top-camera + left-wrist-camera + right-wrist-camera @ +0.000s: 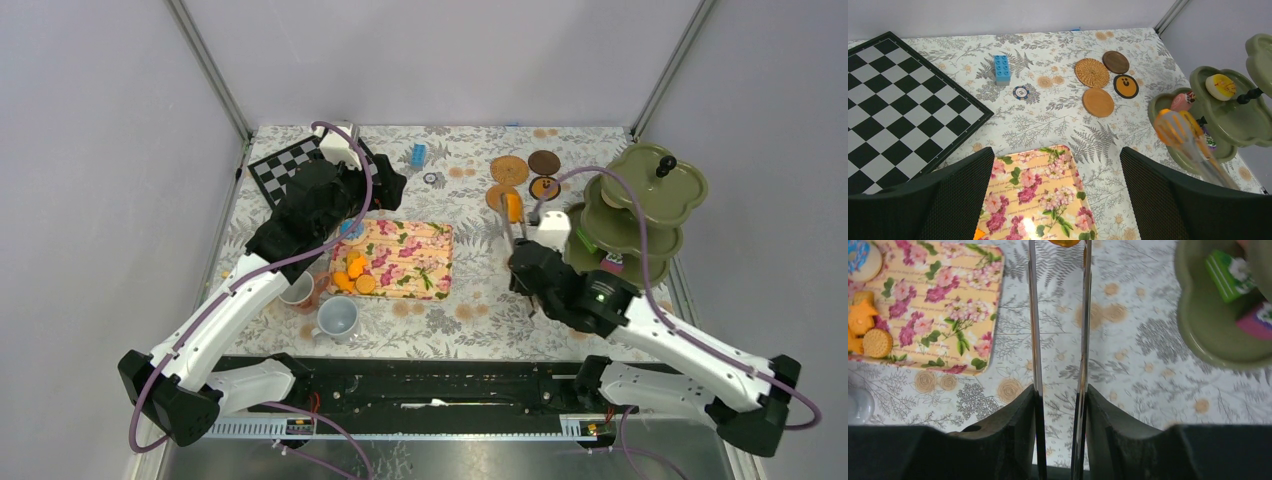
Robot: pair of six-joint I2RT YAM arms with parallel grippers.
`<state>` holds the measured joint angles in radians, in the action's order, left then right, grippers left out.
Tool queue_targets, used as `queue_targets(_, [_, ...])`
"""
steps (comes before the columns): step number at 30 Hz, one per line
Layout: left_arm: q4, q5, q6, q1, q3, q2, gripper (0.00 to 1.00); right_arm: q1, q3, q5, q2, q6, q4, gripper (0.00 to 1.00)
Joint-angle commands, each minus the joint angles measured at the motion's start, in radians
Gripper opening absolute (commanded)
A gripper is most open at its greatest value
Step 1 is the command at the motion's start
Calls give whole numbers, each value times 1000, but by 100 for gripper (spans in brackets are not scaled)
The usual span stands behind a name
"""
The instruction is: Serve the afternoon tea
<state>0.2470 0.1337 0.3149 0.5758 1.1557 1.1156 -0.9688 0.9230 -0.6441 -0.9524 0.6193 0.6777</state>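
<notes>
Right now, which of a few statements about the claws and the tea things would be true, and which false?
The right claw grips metal tongs. True.
The tongs pinch an orange pastry. True.
The left claw holds a mug. False: it is open and empty.
Mugs stand on the coasters. False: all four coasters are bare; the grey-blue mug stands near the floral mat.
The green tiered stand is empty. False: a yellow pastry lies on it.
</notes>
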Motion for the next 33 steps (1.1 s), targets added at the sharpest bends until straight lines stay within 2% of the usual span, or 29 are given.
queue_targets(1, [-25, -20, 13, -5, 27, -8, 99, -5, 19, -124, 96, 247, 275, 43])
queue_targets(6, [-25, -22, 15, -6, 27, -7, 99, -5, 55, -241, 137, 449, 513, 45])
queue_targets(13, [-27, -17, 13, -5, 25, 1, 99, -3, 94, -366, 80, 524, 590, 46])
queue_targets(18, [-26, -22, 16, -5, 25, 5, 99, 50, 92, -415, 48, 508, 577, 48])
queue_targets(26, [-26, -30, 20, -5, 25, 10, 99, 293, 42, -326, 42, 296, 366, 48])
queue_targets(33, [-26, -34, 23, -5, 26, 15, 99, 369, -4, -271, 14, 323, 312, 48])
